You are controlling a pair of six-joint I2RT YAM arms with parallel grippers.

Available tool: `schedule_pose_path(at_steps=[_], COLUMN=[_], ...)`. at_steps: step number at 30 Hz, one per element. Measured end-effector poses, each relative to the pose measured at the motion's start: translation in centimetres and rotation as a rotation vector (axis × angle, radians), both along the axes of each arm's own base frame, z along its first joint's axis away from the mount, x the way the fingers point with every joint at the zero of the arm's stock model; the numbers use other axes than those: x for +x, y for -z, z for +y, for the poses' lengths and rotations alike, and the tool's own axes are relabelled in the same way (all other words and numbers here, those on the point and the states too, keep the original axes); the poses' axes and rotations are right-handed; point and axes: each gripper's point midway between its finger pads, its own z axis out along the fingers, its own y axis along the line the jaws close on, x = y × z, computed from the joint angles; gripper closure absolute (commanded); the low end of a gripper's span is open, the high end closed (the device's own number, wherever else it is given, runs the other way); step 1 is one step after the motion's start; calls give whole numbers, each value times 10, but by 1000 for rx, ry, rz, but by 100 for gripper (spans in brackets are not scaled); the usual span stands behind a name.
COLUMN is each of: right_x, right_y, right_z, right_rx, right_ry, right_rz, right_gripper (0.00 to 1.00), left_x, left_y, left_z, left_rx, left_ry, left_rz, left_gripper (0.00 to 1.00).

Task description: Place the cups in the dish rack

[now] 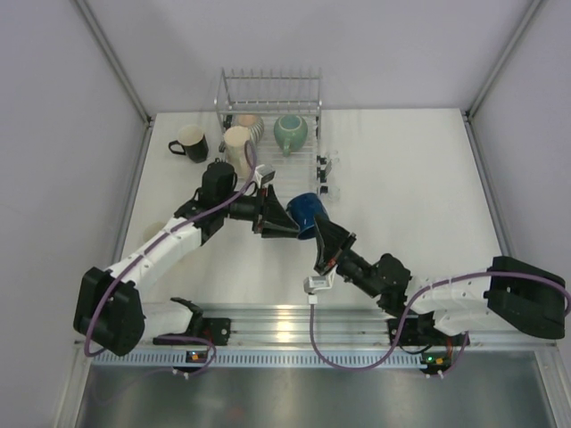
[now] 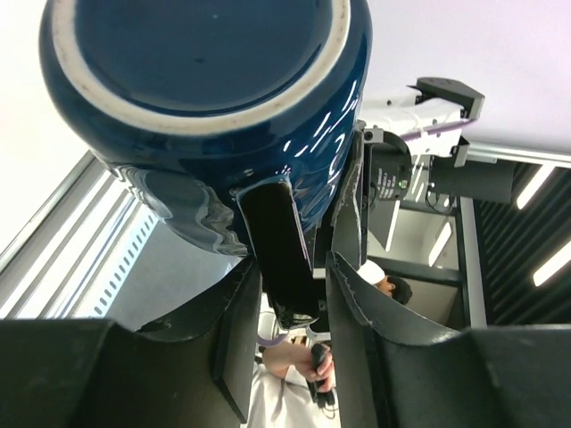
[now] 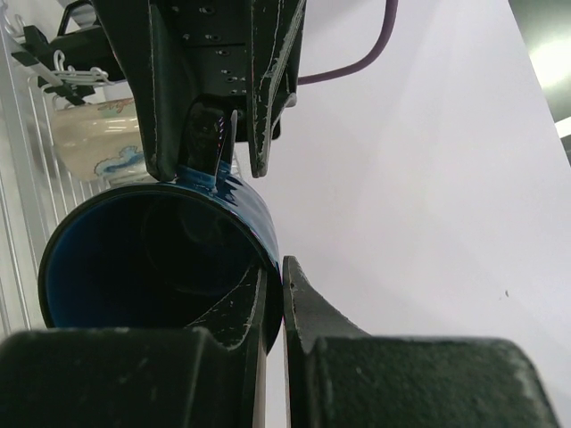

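Observation:
The dark blue cup [image 1: 308, 209] hangs above the table between both grippers, just in front of the dish rack [image 1: 268, 89]. My right gripper [image 3: 275, 267] is shut on the cup's rim wall, one finger inside the cup [image 3: 152, 250] and one outside. My left gripper [image 2: 293, 267] straddles the cup's handle [image 2: 277, 250] with a slim gap beside it. The cup's base [image 2: 205, 89] shows at the upper left of the left wrist view. In the rack stand a tall cream cup [image 1: 237, 143], a ribbed beige cup [image 1: 252, 125] and a teal-green cup [image 1: 291, 132]. A black mug [image 1: 190, 143] sits on the table left of the rack.
The rack's wires [image 3: 18, 178] and a pale cup [image 3: 89, 143] show at the left of the right wrist view. White side walls bound the table [image 1: 419, 178]. The arm bases sit on a metal rail [image 1: 294, 321] at the near edge.

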Motion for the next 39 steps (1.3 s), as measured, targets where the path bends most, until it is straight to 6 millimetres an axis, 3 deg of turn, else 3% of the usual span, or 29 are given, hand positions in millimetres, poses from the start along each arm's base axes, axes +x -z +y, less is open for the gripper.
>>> schedule_pose_path(at_steps=[7,9,13,14,15,22,23,28,39], right_x=[-1,-2,-5,-6,-6,-10,-11,-15,-23], right_y=[2,2,-3,-3,-1,4,4,1,-12], right_z=[-1,-1,-1,-1,-1,3,4,7,4], right_rx=[-10,-21,-35,-49,-65,-114,-113,-96,7], right_ry=[-2,-2,-10,-9,-4,3,-1,-20,-54], right_rz=[-8,-20,-53,-65,-73,-90,-89,-84,-52], right_gripper=[100,100,100,100,100,78,70,56,45], left_x=[-1,-1,-3,-3,-3,-4,-4,0,22], left_y=[3,4,7,10,13,20,20,18,2], left_z=[-2,-2,-2,-3,-3,-2,-2,-3,-8], left_rx=[-12,-13,-9,-4,3,22,23,40,65], left_ry=[45,52,67,69,67,74,74,45,-44], left_rz=[27,36,52,56,65,70,67,33,-72], left_gripper=[60,65,85,97,100,100,100,100,100])
